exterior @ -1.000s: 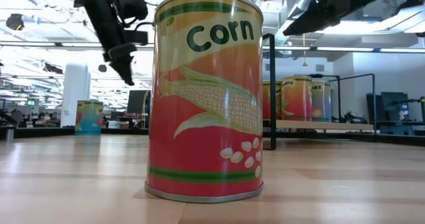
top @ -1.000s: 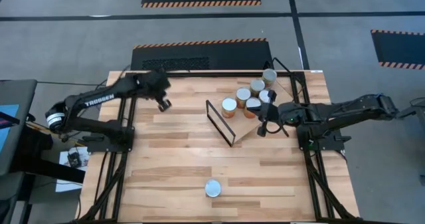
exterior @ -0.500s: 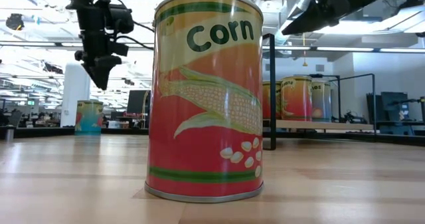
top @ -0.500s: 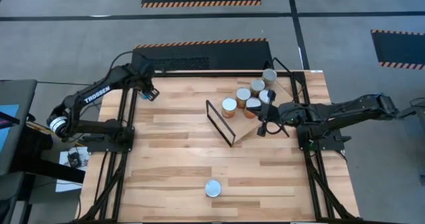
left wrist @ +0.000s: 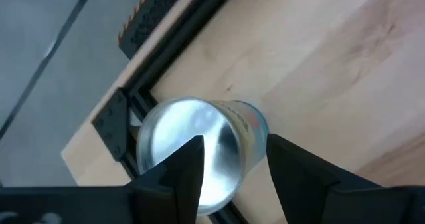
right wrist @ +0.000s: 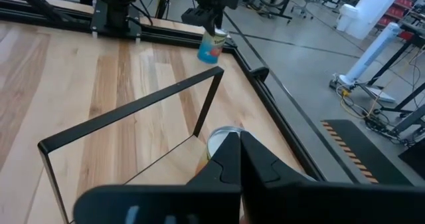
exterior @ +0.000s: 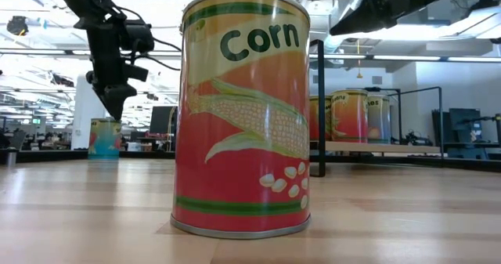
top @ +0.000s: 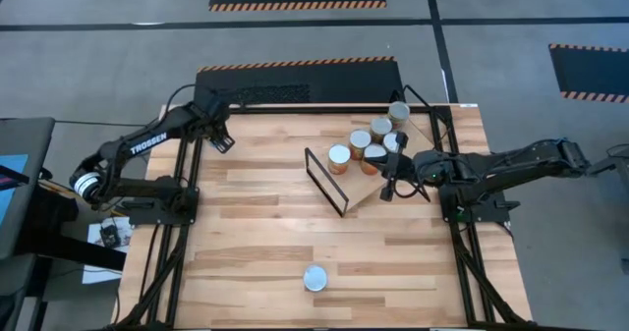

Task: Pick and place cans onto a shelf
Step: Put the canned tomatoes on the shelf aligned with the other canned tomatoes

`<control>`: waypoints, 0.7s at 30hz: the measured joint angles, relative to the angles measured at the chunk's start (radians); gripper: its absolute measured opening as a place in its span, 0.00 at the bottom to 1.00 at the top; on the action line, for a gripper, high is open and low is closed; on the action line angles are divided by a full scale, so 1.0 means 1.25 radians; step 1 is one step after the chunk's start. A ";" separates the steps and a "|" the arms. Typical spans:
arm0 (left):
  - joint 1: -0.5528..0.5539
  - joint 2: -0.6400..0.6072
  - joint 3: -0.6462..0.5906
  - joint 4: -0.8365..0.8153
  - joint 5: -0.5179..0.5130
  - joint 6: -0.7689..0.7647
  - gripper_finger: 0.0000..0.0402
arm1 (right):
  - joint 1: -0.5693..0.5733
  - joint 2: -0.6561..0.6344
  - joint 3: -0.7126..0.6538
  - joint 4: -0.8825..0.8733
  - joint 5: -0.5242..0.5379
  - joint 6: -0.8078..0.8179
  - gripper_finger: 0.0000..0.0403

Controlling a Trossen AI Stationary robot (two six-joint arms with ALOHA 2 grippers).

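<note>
Several cans (top: 366, 139) stand upright on the shelf (top: 366, 186), a light board with a black wire frame (top: 326, 182) at its left end. One corn can (top: 314, 278) stands upright near the table's front edge and fills the low view (exterior: 241, 115). Another can (left wrist: 192, 151) stands at the far left corner. My left gripper (left wrist: 236, 161) hangs open just above that can's silvery top; in the high view the gripper (top: 222, 142) hides it. My right gripper (top: 387, 187) is shut and hovers over the shelf's right part, beside the cans.
Black metal rails (top: 187, 174) run along the table's left and right edges. Bare wooden tabletop (top: 265, 223) lies between the shelf, the near can and the left edge. The wire frame (right wrist: 133, 108) stands upright in front of my right gripper.
My left gripper has swung from the far middle of the table toward the far left corner and come down over the can standing there. My right gripper and all the cans have stayed where they were.
</note>
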 joint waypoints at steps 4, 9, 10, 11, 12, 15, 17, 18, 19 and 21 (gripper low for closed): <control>0.010 0.000 -0.022 0.006 0.009 0.014 0.39 | 0.000 0.000 0.000 -0.001 0.000 0.003 0.03; 0.010 0.000 -0.032 0.035 0.008 0.018 0.36 | 0.000 0.000 0.000 -0.002 0.000 0.002 0.02; 0.010 0.000 -0.032 0.038 0.010 0.018 0.34 | 0.000 0.000 0.000 -0.002 0.000 0.002 0.02; 0.013 0.000 -0.032 0.040 0.012 0.020 0.32 | 0.000 0.000 0.000 -0.002 0.000 0.001 0.02; 0.016 0.000 -0.032 0.040 0.017 0.024 0.29 | 0.000 0.000 0.000 -0.002 0.000 0.000 0.02; 0.030 -0.001 -0.031 0.039 0.039 0.045 0.17 | 0.001 0.000 0.000 -0.002 0.000 0.000 0.02; 0.040 -0.002 -0.031 0.041 0.061 0.059 0.08 | 0.001 0.000 0.000 -0.002 0.000 0.001 0.02; 0.044 -0.002 -0.030 0.041 0.067 0.064 0.05 | 0.001 0.000 0.000 -0.002 0.000 0.003 0.02; 0.046 -0.002 -0.030 0.042 0.070 0.068 0.03 | 0.001 0.000 0.000 -0.002 0.000 0.003 0.02; 0.047 -0.002 -0.030 0.042 0.074 0.074 0.02 | 0.001 0.000 0.000 -0.002 -0.001 0.002 0.02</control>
